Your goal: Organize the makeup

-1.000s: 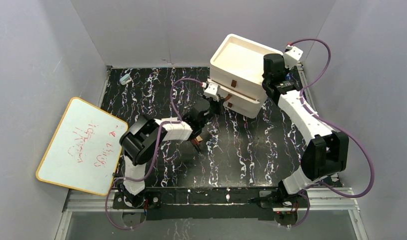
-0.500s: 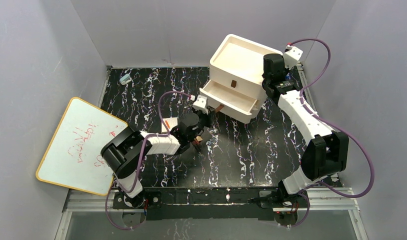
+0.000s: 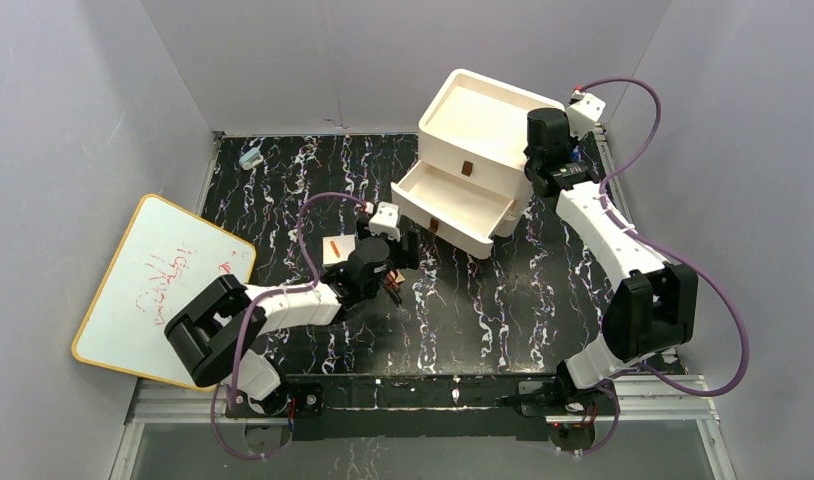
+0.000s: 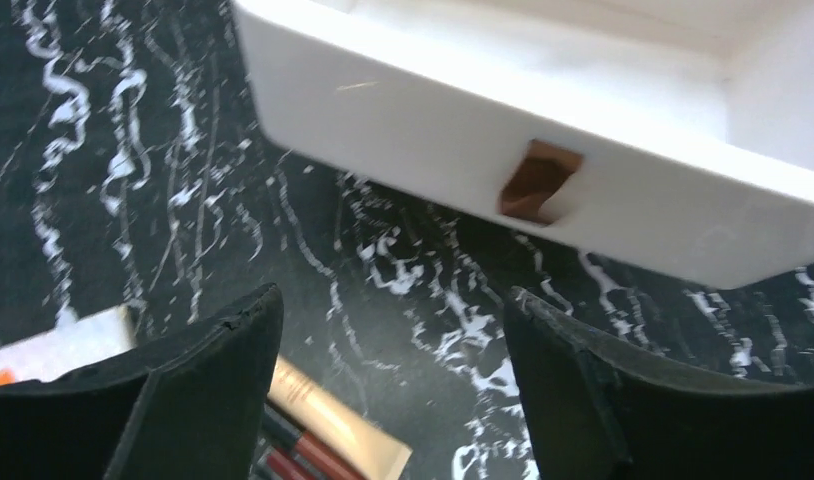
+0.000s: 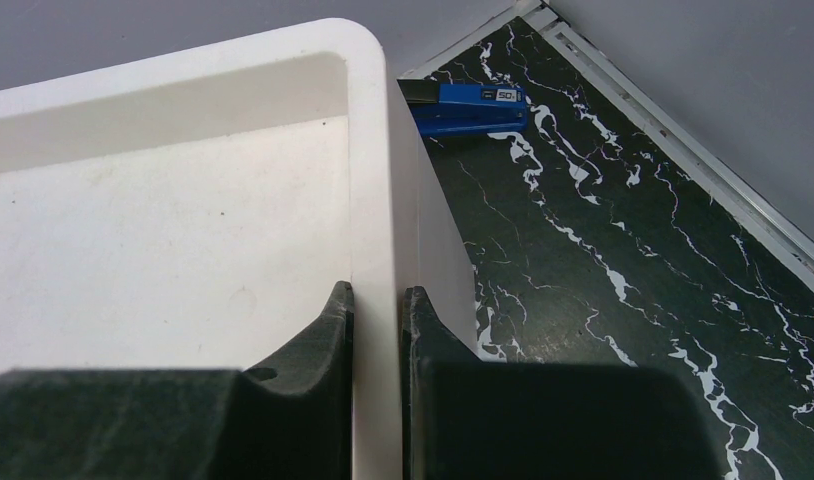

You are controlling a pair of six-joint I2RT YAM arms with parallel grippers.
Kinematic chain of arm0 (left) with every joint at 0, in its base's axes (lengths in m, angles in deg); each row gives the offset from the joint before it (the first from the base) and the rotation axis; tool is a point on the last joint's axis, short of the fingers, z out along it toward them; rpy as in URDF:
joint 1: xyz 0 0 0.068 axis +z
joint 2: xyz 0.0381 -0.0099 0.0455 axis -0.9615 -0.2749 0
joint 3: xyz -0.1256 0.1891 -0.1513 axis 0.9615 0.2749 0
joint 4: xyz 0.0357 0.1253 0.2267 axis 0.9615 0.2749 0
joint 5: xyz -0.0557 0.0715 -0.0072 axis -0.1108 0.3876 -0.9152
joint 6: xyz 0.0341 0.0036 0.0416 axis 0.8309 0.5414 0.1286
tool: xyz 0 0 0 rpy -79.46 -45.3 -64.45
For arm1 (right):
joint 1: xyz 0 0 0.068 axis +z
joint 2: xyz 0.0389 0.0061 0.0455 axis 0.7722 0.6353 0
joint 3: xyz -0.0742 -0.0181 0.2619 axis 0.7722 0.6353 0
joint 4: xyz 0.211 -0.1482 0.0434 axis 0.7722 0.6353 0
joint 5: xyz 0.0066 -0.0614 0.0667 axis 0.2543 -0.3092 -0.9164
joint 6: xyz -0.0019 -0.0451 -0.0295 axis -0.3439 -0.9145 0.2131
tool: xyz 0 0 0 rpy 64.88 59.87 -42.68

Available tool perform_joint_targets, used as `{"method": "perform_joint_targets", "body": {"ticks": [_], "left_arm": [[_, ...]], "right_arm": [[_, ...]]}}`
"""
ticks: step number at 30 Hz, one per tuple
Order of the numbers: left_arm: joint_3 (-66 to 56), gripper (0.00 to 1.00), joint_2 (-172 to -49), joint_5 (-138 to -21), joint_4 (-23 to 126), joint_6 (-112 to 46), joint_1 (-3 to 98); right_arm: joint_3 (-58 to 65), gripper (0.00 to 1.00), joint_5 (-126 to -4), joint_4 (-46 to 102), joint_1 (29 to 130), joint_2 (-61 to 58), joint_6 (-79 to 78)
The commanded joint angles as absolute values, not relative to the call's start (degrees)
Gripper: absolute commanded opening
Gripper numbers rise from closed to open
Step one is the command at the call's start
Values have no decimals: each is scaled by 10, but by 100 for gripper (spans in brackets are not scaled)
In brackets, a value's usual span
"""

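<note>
The white drawer box stands at the back right, with a lower drawer pulled out. My left gripper is open just short of that drawer's brown handle, touching nothing. In the left wrist view the left gripper hangs over the table. A tan tube and red-and-black pencils of the makeup lie by its left finger. They also show in the top view as small makeup items. My right gripper is shut on the box's top rim.
A whiteboard leans over the table's left edge. A small light-blue object sits at the back left. A white card with an orange mark lies beside my left wrist. A blue stapler lies to the right of the box.
The left gripper pulled the drawer out toward the near left, then let go of the handle and opened. The left arm drew back. The right arm has not moved.
</note>
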State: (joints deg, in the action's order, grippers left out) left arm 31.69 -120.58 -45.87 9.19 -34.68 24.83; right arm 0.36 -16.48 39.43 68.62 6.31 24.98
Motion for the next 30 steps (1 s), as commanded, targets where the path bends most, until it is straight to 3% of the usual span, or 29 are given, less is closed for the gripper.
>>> {"method": "perform_joint_targets", "body": {"ticks": [1, 10, 14, 18, 30], "left_arm": [[303, 80, -1168, -381, 205, -370, 250], [220, 74, -1228, -319, 338, -436, 251], [186, 59, -1273, -351, 362, -470, 269], [148, 51, -1314, -402, 408, -520, 307], [115, 43, -1367, -459, 450, -565, 339]], "right_arm": [[65, 1, -236, 580, 691, 104, 260], [73, 1, -235, 581, 690, 94, 260], [81, 1, -230, 581, 691, 87, 259], [87, 1, -225, 579, 690, 83, 255], [91, 1, -227, 573, 691, 85, 253]]}}
